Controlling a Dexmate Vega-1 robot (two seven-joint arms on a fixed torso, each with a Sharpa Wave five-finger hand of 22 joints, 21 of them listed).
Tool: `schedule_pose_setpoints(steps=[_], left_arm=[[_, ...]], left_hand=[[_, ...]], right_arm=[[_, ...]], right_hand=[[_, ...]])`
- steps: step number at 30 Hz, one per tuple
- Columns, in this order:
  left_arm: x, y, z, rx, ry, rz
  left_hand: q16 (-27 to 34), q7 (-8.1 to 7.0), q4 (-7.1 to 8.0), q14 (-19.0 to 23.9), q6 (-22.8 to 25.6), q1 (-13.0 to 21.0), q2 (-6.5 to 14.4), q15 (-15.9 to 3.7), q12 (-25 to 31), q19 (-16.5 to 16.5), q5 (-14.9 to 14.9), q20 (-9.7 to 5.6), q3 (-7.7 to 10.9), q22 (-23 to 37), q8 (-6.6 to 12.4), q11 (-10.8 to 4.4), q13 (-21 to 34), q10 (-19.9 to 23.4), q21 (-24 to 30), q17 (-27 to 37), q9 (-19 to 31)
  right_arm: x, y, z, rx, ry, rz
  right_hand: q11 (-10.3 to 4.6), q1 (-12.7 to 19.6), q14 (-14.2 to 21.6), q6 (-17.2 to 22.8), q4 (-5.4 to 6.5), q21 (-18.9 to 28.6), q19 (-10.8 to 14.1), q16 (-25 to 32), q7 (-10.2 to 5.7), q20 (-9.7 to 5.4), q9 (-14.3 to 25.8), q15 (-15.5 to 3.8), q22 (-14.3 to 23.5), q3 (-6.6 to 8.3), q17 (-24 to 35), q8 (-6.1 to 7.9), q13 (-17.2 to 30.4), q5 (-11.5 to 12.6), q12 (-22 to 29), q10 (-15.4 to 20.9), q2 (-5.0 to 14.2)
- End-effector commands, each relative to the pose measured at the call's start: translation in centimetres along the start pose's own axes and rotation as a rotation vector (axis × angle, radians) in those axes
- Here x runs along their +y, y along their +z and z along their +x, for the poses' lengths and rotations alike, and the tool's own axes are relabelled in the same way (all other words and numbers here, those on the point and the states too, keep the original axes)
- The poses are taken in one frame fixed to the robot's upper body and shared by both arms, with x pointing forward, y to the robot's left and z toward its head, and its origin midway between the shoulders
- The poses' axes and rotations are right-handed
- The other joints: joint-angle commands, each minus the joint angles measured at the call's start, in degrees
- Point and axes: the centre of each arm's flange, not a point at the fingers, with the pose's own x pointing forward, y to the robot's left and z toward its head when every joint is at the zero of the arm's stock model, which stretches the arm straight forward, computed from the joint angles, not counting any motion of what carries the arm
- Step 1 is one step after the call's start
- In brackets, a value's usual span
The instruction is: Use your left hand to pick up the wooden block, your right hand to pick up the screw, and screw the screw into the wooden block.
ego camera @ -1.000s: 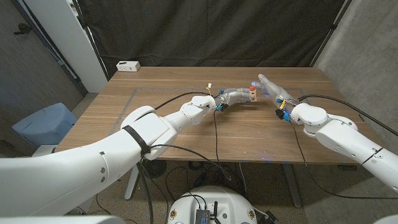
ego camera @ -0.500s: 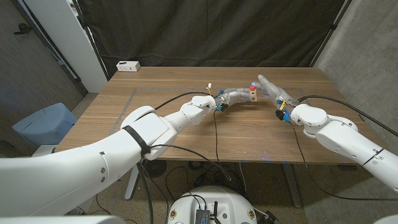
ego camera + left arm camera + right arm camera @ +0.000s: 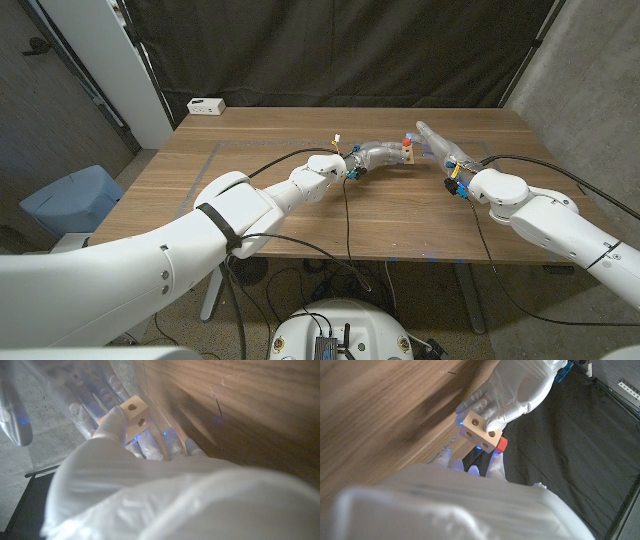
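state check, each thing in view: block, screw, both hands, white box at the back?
block: held off the table in the left hand, two holes showing
screw: red head at the block's side, how far in can't be told
left hand: grips the block
right hand: fingers reach to the block; hold on the screw can't be told
white box: lies on the table's far left corner

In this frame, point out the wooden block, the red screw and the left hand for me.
wooden block (image 3: 481,431): right wrist view, on the face with two holes.
red screw (image 3: 502,444): right wrist view, on its red head beside the block.
left hand (image 3: 378,155): head view, on the middle of the hand gripping the block.
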Motion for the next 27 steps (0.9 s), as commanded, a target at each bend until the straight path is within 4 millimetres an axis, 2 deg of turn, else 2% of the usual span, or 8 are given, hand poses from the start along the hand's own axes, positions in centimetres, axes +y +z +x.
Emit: schedule_pose_setpoints(steps=[1,27], left_arm=[[-0.1,0.0,-0.2,-0.017,-0.013,0.004],[0.3,-0.3,-0.8,-0.035,-0.026,0.003]], left_hand=[[0.2,2.06,0.35,0.6,2.7,0.1,0.7,-3.30,0.5,0.2,0.3,-0.13,0.16,0.2,0.49,0.20,0.1,0.5,0.4,0.2,0.3],[0.2,2.03,0.35,0.6,2.7,0.2,0.7,-3.33,0.6,0.2,0.3,-0.11,0.16,0.2,0.47,0.18,0.1,0.6,0.4,0.2,0.3]], right_arm=[[0.0,0.1,-0.6,0.003,-0.010,-0.003],[0.7,1.1,-1.3,-0.002,0.005,-0.042]], right_hand=[[0.41,0.4,-7.9,0.2,-0.01,0.2,0.3,0.1,-0.07,-0.03,0.0,0.14,0.0,0.19,0.0,0.23,0.0,0.4,0.3,-3.8,1.67],[0.45,0.5,-7.8,0.5,-0.07,0.2,0.4,0.1,0.06,-0.03,0.0,0.14,0.0,0.27,0.0,0.28,0.0,0.4,0.3,-3.7,1.71]])
